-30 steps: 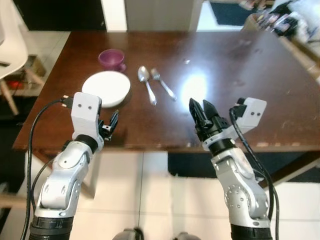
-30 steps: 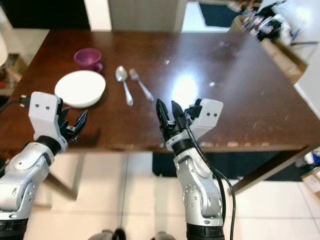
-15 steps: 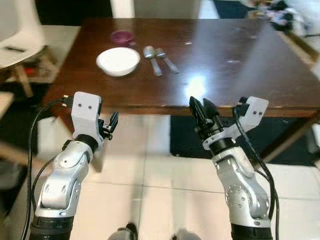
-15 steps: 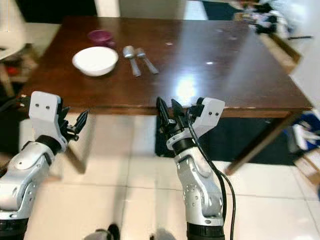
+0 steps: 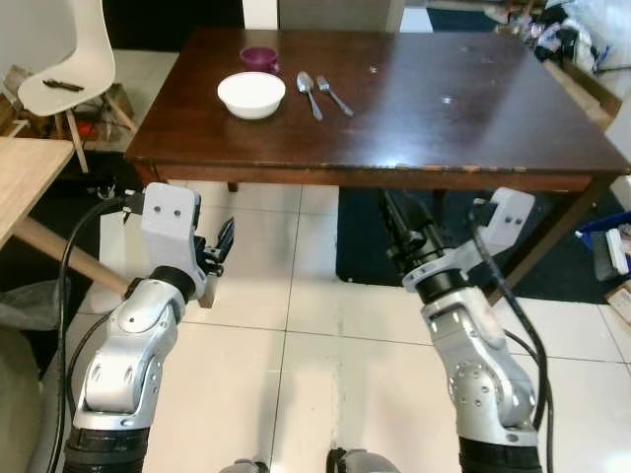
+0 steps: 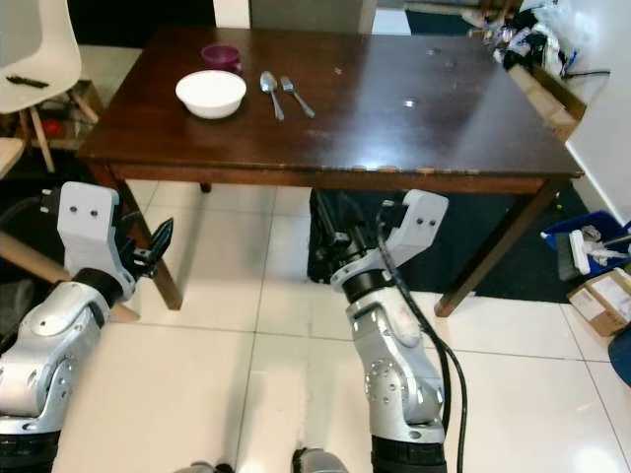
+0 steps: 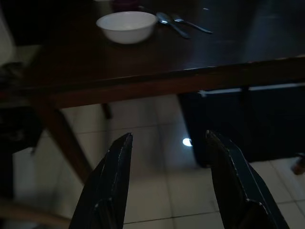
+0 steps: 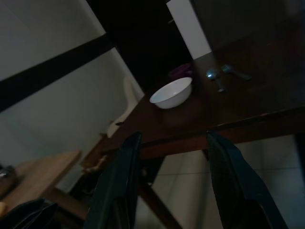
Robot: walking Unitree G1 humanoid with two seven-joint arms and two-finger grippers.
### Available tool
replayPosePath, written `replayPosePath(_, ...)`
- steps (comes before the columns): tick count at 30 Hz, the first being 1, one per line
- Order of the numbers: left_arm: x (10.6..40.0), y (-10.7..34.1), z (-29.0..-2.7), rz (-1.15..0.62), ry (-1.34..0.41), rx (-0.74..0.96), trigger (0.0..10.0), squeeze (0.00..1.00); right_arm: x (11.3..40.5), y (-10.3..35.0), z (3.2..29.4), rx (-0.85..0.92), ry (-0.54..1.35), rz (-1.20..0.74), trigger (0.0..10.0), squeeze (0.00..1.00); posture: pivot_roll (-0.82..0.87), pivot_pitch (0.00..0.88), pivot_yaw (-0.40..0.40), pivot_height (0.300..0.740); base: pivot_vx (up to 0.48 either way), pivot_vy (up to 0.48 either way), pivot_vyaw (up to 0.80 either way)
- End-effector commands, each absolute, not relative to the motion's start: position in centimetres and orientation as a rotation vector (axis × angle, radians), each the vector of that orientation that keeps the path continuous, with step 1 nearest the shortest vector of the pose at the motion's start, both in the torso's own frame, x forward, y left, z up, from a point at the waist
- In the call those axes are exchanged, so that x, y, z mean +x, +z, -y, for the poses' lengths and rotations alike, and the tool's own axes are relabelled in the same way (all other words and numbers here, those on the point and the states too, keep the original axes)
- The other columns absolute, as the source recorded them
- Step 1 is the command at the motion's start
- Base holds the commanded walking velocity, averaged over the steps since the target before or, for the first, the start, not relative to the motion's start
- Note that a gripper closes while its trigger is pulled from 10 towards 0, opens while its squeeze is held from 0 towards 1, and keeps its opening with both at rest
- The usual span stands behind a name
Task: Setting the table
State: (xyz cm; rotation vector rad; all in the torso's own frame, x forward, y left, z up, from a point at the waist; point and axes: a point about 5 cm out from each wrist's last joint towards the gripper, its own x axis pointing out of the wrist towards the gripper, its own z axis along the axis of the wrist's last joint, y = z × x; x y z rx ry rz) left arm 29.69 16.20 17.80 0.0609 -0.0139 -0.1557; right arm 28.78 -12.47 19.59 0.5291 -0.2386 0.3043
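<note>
Both grippers, left (image 7: 167, 186) and right (image 8: 169, 181), were held spread and empty, well short of the table (image 5: 473, 118) bearing bowl (image 5: 251, 95), spoon (image 5: 309, 89) and fork (image 5: 335, 96)

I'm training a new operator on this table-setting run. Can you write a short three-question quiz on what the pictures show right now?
1. True or false: the white bowl holds the spoon.
2. Which lies directly beside the spoon? A) purple cup B) fork C) white chair
3. Fill in: both the left gripper and the right gripper hover over the ______, short of the table.

Key: 1 false, the spoon lies on the table beside the bowl; 2 B; 3 floor.
</note>
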Motion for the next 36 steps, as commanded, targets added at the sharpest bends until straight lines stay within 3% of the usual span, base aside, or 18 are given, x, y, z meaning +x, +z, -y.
replayPosePath(1, 29.62, 17.39, -16.48, -0.005, -0.144, 0.064, 10.0, 0.0, 28.9, 19.64, 12.36, 0.542, 0.31, 0.23, 10.0, 0.0, -0.09, 0.053, 0.071, 0.74, 0.0, 0.0, 0.75)
replayPosePath(36, 29.8, 17.19, -16.81, -0.019, -0.117, 0.082, 10.0, 0.0, 28.92, 19.72, 12.21, 0.542, 0.324, 0.225, 10.0, 0.0, -0.09, 0.056, 0.077, 0.74, 0.0, 0.0, 0.75)
